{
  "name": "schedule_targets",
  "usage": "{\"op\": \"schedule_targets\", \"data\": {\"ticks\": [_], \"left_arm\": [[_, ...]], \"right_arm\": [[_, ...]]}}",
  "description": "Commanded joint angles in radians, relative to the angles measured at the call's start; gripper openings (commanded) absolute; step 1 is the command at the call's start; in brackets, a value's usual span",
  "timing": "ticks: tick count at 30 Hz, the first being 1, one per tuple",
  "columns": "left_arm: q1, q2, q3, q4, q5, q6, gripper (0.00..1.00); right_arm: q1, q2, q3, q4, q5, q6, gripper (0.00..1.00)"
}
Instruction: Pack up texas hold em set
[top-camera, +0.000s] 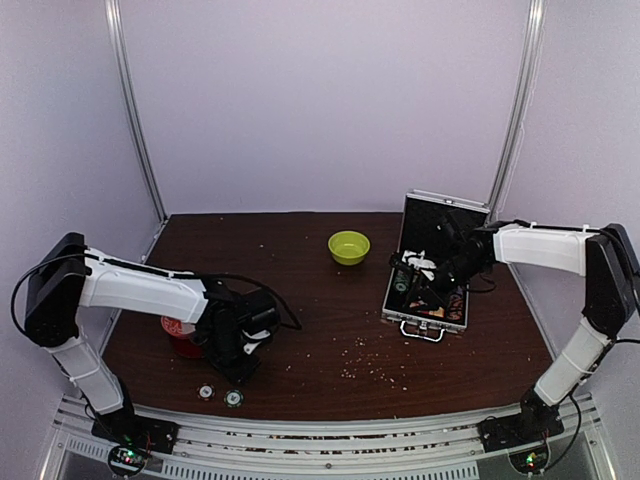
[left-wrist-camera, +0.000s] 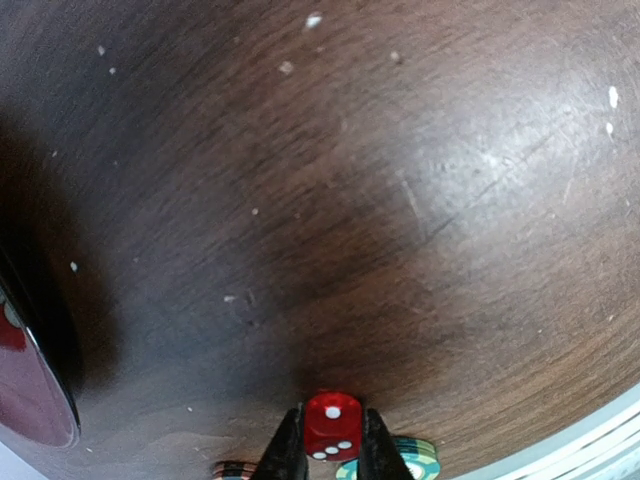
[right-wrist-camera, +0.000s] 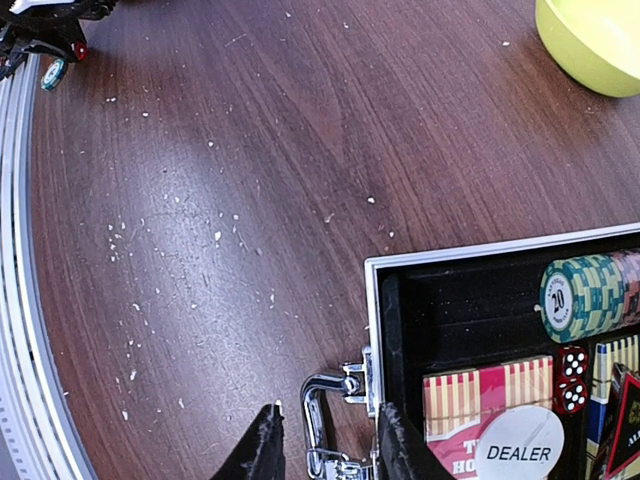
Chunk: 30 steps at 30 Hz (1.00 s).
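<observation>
A dark wooden table seen from above, with two white robot arms reaching in from the near edge.

At the near left, the left gripper is closed almost fully, pinching a small red die between its fingertips just above the tabletop. Two loose chips lie on the table just near of it, and a red tin stands just to its left.

At the right, the silver case lies open with its lid upright at the far side. Its black lining holds a chip stack, two red dice, a card deck and a white DEALER button. The right gripper is partly open with nothing clamped, its fingers on either side of the case's handle; whether they touch it is unclear from this angle. A lime-green bowl sits to the left of the case.

The die looks hard, light and smooth, likely to squirt out of a loose pinch, so flat opposite faces are the place to grip it. The chips lie flat and thin and probably need lifting by their edges.
</observation>
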Motion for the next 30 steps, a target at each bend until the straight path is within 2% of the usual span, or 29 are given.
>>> {"op": "schedule_targets", "data": {"ticks": [1, 3, 9, 19, 27, 30], "left_arm": [[-0.004, 0.016, 0.003, 0.022, -0.011, 0.007, 0.11], [-0.004, 0.022, 0.02, 0.022, -0.01, 0.016, 0.07], [-0.029, 0.079, 0.159, 0.072, 0.006, 0.057, 0.07], [-0.081, 0.421, 0.588, 0.127, 0.055, 0.17, 0.07], [-0.087, 0.502, 0.658, 0.146, 0.081, 0.189, 0.07], [-0.087, 0.501, 0.653, 0.146, 0.078, 0.191, 0.15]], "right_arm": [[0.006, 0.019, 0.006, 0.0, -0.005, -0.016, 0.33], [0.007, 0.021, 0.006, -0.003, -0.003, -0.017, 0.33], [0.002, 0.01, 0.021, -0.012, -0.029, -0.009, 0.32], [-0.029, -0.027, 0.028, -0.005, -0.042, 0.018, 0.32], [-0.037, -0.04, 0.027, -0.001, -0.023, 0.017, 0.32], [-0.039, -0.032, 0.031, -0.006, -0.025, 0.015, 0.32]]}}
